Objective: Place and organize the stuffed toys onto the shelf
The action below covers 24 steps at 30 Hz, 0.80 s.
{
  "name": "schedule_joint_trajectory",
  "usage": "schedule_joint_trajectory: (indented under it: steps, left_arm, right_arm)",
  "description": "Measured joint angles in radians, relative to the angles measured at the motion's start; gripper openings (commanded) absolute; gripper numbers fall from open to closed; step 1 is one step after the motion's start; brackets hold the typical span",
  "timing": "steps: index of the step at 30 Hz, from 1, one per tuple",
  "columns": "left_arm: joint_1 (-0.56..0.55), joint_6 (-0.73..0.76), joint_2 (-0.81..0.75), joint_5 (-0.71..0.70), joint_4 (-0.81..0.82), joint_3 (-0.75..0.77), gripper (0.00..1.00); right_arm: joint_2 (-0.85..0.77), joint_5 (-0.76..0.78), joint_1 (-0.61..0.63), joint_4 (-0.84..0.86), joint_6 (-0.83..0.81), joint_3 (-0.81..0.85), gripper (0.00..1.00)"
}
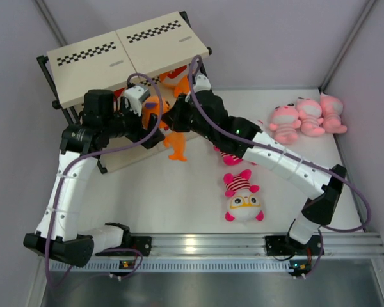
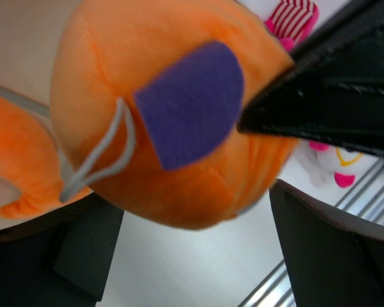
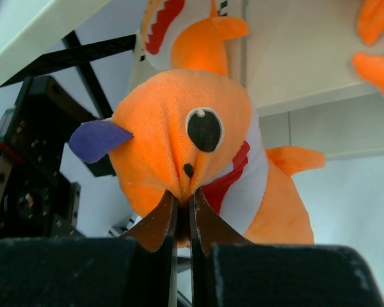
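The job looks to be in its early part. The right gripper (image 3: 183,208) has its fingers pressed together on a pinch of face fabric of an orange plush fish-like toy with a white-and-red front and a purple felt fin (image 3: 179,147), and holds it in the air just in front of the three-tier shelf with black frame, beige boards and checkered strips (image 1: 89,77) at the far left. The left gripper (image 2: 192,217) sits right beside the same toy with its fingers spread wide on either side of the toy's head; whether they touch it I cannot tell. As for what the shelf holds, a second orange toy (image 1: 173,78) rests on a tier under the top board, and a third orange toy (image 1: 176,147) lies under the left part of the top board. The top board is bare. The three pale pink plush toys with striped bellies (image 1: 309,116) lie in a row on the tabletop at the far right, well apart from the shelf. A white-headed toy in a magenta-striped shirt (image 1: 243,197) lies on the tabletop near the middle, and another one (image 1: 227,158) peeks out from under the right arm. So the held toy needs placing, and the pink and striped toys need moving and sorting.
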Motion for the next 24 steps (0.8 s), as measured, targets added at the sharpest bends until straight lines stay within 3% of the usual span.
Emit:
schedule_joint_trajectory:
  steps: [2, 5, 7, 8, 9, 11, 13, 16, 19, 24]
  left_arm:
    - [0.0, -0.026, 0.0, -0.039, 0.034, -0.002, 0.95]
    - [-0.001, -0.068, 0.001, -0.072, 0.073, -0.014, 0.71]
    - [-0.005, -0.096, 0.001, -0.071, 0.094, -0.021, 0.18]
    - [-0.005, -0.108, 0.001, -0.06, 0.1, -0.021, 0.0]
    - [-0.006, -0.114, 0.001, -0.053, 0.103, -0.021, 0.0]
    - [-0.005, -0.13, 0.001, -0.054, 0.102, -0.022, 0.0]
    - [0.001, -0.14, 0.0, -0.062, 0.111, -0.027, 0.0]
    - [0.002, -0.142, -0.008, -0.052, 0.142, -0.065, 0.0]
    - [0.002, -0.138, -0.019, -0.026, 0.15, -0.106, 0.0]
    - [0.009, -0.141, -0.031, 0.027, 0.155, -0.12, 0.0]
  right_arm:
    - [-0.006, -0.026, 0.003, 0.028, 0.0, -0.012, 0.0]
    - [-0.017, -0.045, 0.003, 0.047, 0.0, -0.026, 0.0]
    - [-0.017, -0.056, 0.002, 0.063, 0.001, -0.03, 0.0]
    - [-0.018, -0.067, 0.002, 0.076, 0.003, -0.035, 0.0]
    - [-0.018, -0.091, 0.0, 0.097, 0.004, -0.045, 0.0]
    - [-0.018, -0.135, -0.011, 0.119, 0.004, -0.055, 0.34]
    - [-0.021, -0.189, -0.035, 0.127, 0.002, -0.062, 0.61]
    - [-0.084, -0.273, -0.091, 0.159, -0.019, -0.159, 0.8]
    - [-0.23, -0.333, -0.174, 0.19, -0.075, -0.357, 0.94]
    - [-0.417, -0.364, -0.266, 0.216, -0.217, -0.539, 0.97]
